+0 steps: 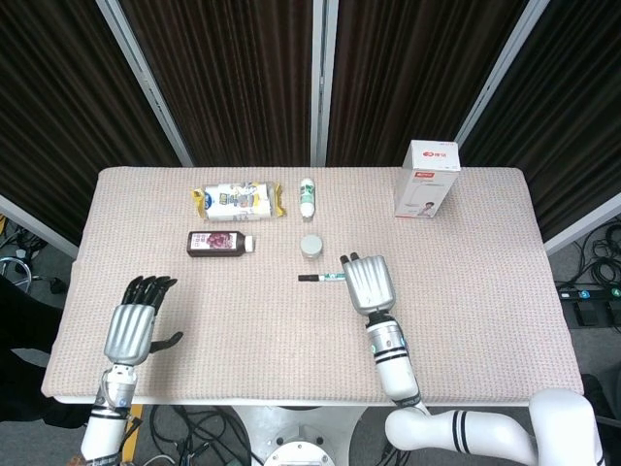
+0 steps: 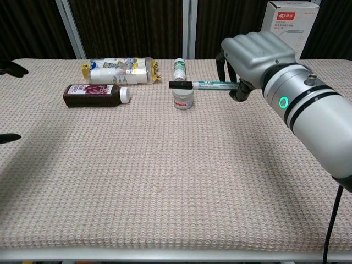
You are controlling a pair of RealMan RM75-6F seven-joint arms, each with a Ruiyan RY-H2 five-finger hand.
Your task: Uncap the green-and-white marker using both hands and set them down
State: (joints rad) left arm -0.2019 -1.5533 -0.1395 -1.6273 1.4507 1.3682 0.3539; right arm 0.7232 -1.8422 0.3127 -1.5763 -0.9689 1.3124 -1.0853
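Holding the slim green-and-white marker [image 2: 208,85] level above the beige woven table [image 1: 466,291].
Our right hand [image 2: 254,55] grasps its barrel, black cap [image 2: 177,86] pointing left; our left hand [image 1: 138,318] hovers released, fingers spread.

Open mat [image 1: 243,320] btwn hands; small jar [image 1: 311,247], brown bottle [image 1: 220,242] crowding far side.

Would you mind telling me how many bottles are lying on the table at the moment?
2. A dark brown bottle lies at the far left, in front of the snack packet; a small green-and-white bottle lies near the far edge, behind the round jar. None appear hidden.
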